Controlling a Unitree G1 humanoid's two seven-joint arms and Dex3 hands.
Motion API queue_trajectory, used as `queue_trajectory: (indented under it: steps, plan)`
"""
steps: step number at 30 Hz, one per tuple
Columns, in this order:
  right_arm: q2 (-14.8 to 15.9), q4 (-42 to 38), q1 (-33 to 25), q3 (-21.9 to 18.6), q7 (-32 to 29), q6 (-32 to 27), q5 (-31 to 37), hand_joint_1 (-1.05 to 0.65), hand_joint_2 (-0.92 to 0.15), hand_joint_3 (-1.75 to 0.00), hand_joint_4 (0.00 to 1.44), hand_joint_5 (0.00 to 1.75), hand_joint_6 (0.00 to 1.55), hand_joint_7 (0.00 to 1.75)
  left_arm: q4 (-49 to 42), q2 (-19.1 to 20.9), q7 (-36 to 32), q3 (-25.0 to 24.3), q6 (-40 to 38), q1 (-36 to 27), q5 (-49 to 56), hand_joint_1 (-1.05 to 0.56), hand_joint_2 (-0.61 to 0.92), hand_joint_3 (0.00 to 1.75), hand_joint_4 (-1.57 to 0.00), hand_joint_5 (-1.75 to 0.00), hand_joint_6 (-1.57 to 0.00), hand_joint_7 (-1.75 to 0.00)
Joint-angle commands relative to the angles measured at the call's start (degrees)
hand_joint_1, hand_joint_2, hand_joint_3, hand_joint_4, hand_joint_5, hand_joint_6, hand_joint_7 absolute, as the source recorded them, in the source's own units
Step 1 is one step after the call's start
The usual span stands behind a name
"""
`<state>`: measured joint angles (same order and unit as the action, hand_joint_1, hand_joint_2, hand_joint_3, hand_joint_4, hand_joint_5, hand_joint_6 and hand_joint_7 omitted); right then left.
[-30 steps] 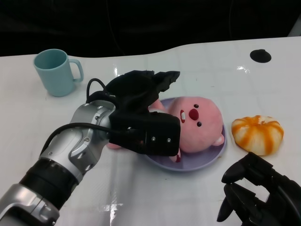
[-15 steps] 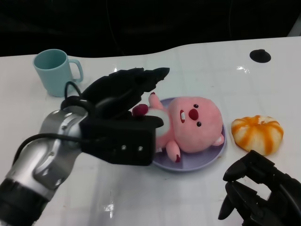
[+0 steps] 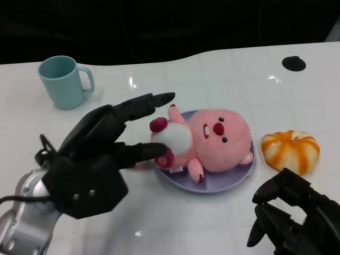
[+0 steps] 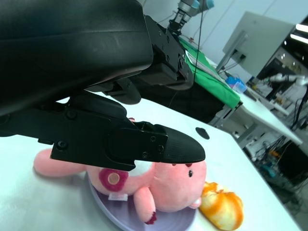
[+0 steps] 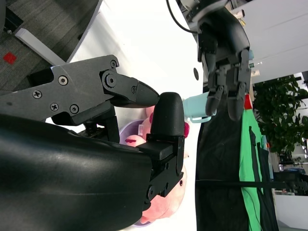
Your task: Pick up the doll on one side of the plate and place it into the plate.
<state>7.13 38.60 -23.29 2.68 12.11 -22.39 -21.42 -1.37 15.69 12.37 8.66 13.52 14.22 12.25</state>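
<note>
Head view shows the left hand (image 3: 98,159) spread, holding nothing, just beside the doll (image 3: 210,139) lying in the plate (image 3: 234,179); placing looks done, so retreating seems next.

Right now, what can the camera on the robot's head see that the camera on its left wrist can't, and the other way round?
Of the two, only the head view shows the teal mug, the right hand and the left hand as a whole, open with fingers spread. Of the two, only the left wrist view shows the room behind: a green-covered table and a monitor. Both show the pink doll lying in the purple plate, the orange-and-white bun-shaped toy beside it, and the white table.
</note>
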Motion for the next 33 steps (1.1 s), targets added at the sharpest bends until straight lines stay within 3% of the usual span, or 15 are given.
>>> queue_trajectory:
  steps: [1,4,5,7,9,12,22,33]
  plan:
    - [0.6,0.5,-0.1,-0.2,-0.3,-0.3,0.0,-0.37,-0.92,-0.59,0.56,1.75,0.4,1.66,2.3,-1.1,0.2,-2.3,-0.2,-3.4,-4.7,-0.36,0.92,0.02,-0.41,-0.84,-0.63,-0.12]
    - [0.6,0.3,-0.1,-0.3,-0.1,-0.1,-0.2,-0.38,-0.92,-0.59,0.56,1.75,0.4,1.66,4.1,-2.0,1.3,-3.3,-1.4,-6.0,-8.6,-0.24,0.92,0.02,-0.49,-0.91,-0.71,-0.16]
    - [0.6,0.2,0.0,-0.3,0.1,0.0,-0.3,-0.38,-0.92,-0.58,0.56,1.75,0.41,1.67,5.5,-2.4,1.9,-3.8,-3.0,-7.5,-10.7,-0.19,0.92,0.07,-0.57,-1.02,-0.8,-0.27]
    - [0.6,0.0,0.1,-0.5,0.2,0.0,-0.5,-0.38,-0.92,-0.58,0.55,1.75,0.4,1.67,8.2,-3.0,2.9,-4.7,-6.4,-10.3,-14.6,-0.11,0.81,0.36,-0.67,-1.2,-0.8,-0.68]
    - [0.6,0.1,0.2,-0.5,0.0,-0.2,-0.5,-0.37,-0.92,-0.58,0.55,1.75,0.4,1.67,10.6,-3.2,3.2,-5.4,-9.8,-12.2,-16.8,-0.08,0.61,0.84,-0.75,-1.3,-0.78,-0.96]
    - [0.7,0.0,0.3,-0.4,0.1,0.0,-0.2,-0.37,-0.92,-0.59,0.55,1.75,0.39,1.66,15.6,-3.3,3.2,-6.8,-18.4,-15.0,-21.0,-0.08,0.57,1.06,-0.78,-1.42,-0.77,-1.11]
    - [0.5,-0.1,0.4,0.0,-0.1,0.2,0.0,-0.37,-0.92,-0.59,0.55,1.75,0.4,1.67,28.2,-3.1,2.2,-9.7,-35.6,-22.3,-27.6,-0.09,0.58,1.17,-0.77,-1.72,-0.73,-1.36]
    - [0.5,-0.7,0.5,-0.4,-0.1,0.6,0.2,-0.37,-0.92,-0.58,0.55,1.75,0.4,1.67,34.4,-2.8,1.9,-11.2,-44.5,-26.9,-31.3,-0.12,0.56,1.18,-0.82,-1.75,-0.74,-1.51]
